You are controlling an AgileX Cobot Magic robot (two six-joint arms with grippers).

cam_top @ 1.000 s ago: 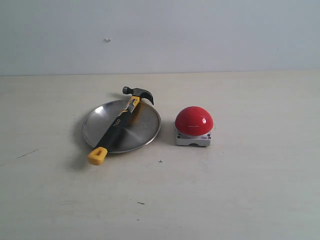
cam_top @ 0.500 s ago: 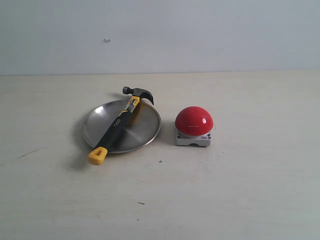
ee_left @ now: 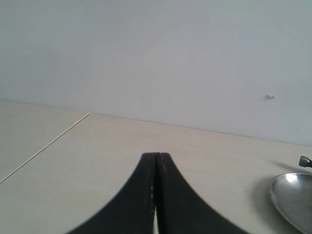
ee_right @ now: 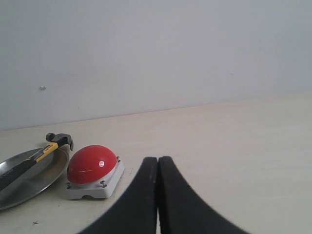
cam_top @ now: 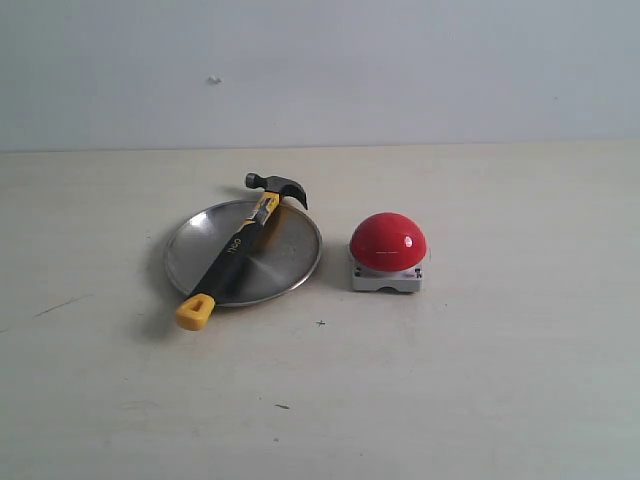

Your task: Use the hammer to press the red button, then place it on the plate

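The hammer (cam_top: 238, 247) lies diagonally across the silver plate (cam_top: 290, 265), its dark head (cam_top: 277, 187) past the far rim and its yellow end cap (cam_top: 195, 311) over the near rim. To the right of the plate stands the red button (cam_top: 388, 241) on its grey-white base. Neither gripper appears in the exterior view. My left gripper (ee_left: 157, 155) is shut and empty, with the plate's rim (ee_left: 292, 195) off to one side. My right gripper (ee_right: 158, 159) is shut and empty, apart from the red button (ee_right: 91, 163), the hammer (ee_right: 41, 152) and the plate (ee_right: 44, 178).
The pale tabletop (cam_top: 480, 380) runs back to a plain light wall (cam_top: 400, 70). A thin seam line (ee_left: 46, 144) crosses the surface in the left wrist view. A few small dark specks (cam_top: 321, 323) mark the table in front of the plate.
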